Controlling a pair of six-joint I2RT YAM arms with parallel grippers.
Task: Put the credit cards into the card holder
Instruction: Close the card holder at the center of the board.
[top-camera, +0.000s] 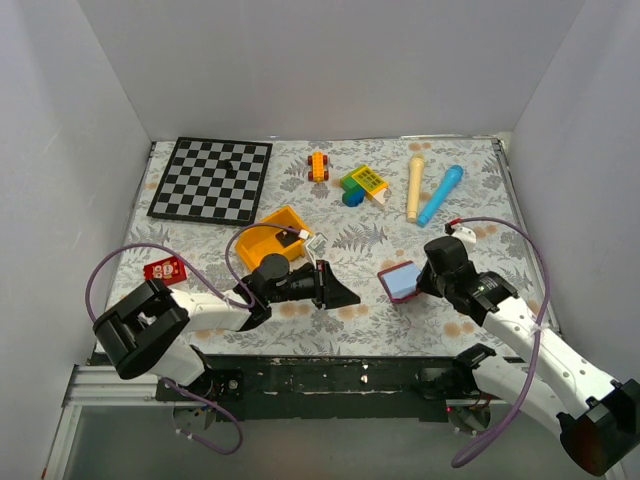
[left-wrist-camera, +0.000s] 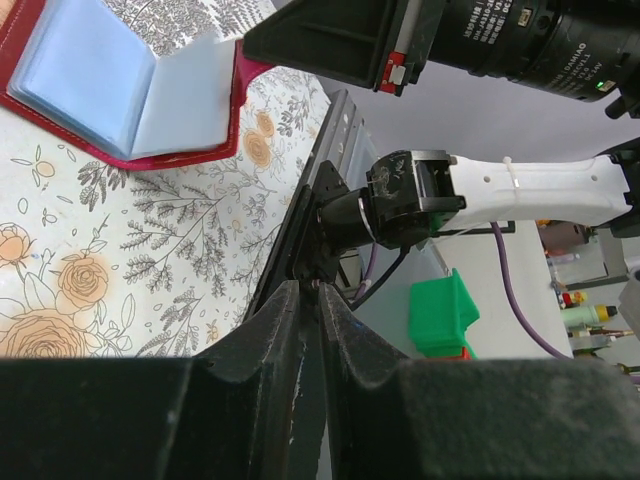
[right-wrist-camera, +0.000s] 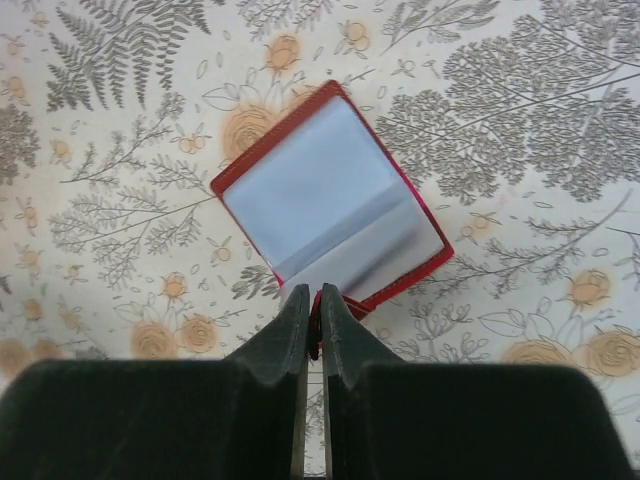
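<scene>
The card holder, likely light, floppy and slick-pocketed, is lying open on the flowered surface, the right end effector is pinching its stiffer maroon near rim, probably the surest hold, and the left end effector is almost closed, with nothing in it.
</scene>
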